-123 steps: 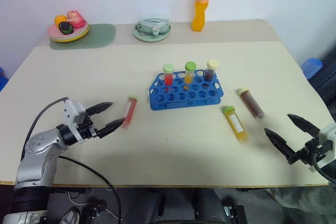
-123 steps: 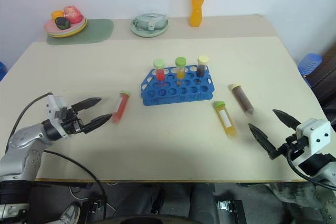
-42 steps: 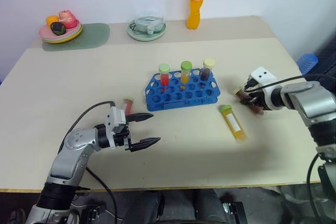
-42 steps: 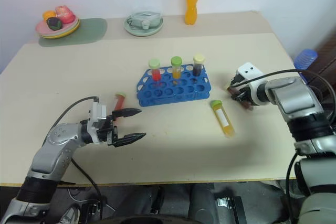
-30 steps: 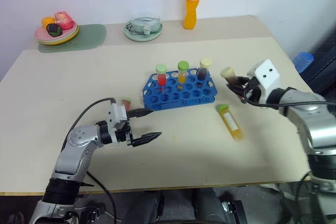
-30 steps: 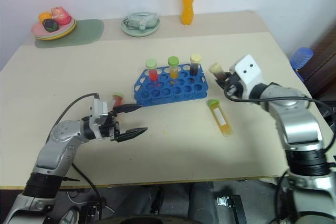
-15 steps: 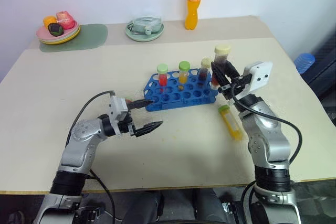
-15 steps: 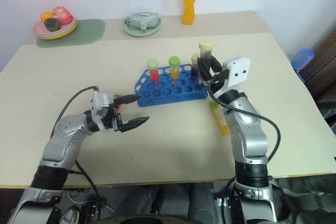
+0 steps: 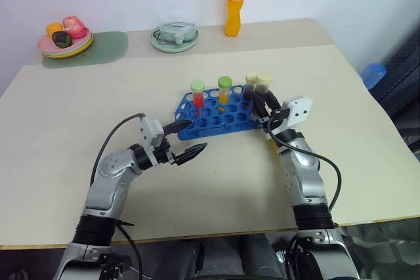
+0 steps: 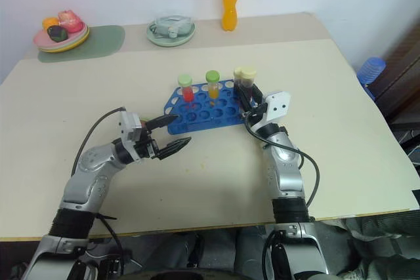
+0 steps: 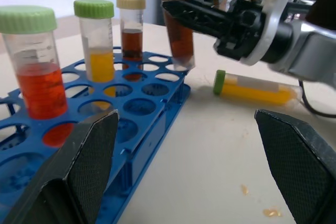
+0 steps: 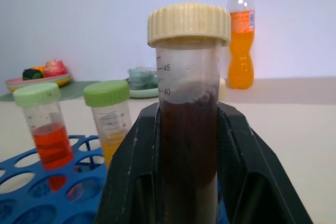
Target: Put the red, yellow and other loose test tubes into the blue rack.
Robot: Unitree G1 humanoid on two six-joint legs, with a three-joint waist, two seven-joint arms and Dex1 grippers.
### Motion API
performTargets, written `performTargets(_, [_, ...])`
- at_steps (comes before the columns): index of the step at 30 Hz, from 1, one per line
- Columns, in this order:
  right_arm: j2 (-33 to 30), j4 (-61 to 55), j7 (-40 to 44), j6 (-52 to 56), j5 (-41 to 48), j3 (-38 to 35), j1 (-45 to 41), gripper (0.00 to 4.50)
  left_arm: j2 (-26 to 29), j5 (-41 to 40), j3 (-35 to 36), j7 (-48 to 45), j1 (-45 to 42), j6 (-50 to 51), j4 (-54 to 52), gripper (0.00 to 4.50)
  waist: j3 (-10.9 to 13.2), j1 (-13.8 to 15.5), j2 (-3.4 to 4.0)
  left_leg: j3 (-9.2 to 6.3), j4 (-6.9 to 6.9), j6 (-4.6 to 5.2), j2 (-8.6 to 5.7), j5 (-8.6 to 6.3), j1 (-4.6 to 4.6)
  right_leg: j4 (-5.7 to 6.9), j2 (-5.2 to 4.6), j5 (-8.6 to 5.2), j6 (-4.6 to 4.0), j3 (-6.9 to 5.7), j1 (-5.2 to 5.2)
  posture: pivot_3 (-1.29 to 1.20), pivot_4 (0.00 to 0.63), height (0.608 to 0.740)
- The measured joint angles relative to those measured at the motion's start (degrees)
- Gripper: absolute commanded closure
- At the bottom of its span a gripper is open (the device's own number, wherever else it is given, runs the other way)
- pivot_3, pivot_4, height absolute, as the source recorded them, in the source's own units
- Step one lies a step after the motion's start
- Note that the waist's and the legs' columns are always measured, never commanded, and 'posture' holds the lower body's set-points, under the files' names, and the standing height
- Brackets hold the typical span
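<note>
My right gripper (image 12: 190, 182) clamps the brown tube (image 12: 189, 129) upright between its jaws, at the right end of the rack (image 9: 216, 117), just beside the racked brown tube (image 9: 249, 90). My left gripper (image 9: 187, 141) hangs wide open near the rack's left corner. The yellow tube (image 11: 255, 89) lies on the table (image 9: 367, 136), right of the rack.

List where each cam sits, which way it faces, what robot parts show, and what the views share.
Left eye, right eye: head stereo pair, looking forward and down over the table; both arms show, left gripper open, right gripper shut on the brown tube.
Left wrist: looks along its two fingers at the blue rack, the yellow tube lying beyond.
Right wrist: looks past its fingers clamping the brown tube, toward the orange bottle.
Shared: rack and brown tube show in all views.
</note>
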Motion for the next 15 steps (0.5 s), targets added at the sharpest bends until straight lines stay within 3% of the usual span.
performTargets(15, [2.06,8.71,-1.38,-7.28,-2.18,0.37,-2.21,3.64,-0.73,0.03,-0.35,1.00,-0.01,0.65,-0.60,0.25,-0.03,-0.14,0.00,0.00,0.01,-0.02,0.00,0.01,0.04,0.07,0.00,0.00,0.00,0.01,0.00,0.00,0.150,0.740])
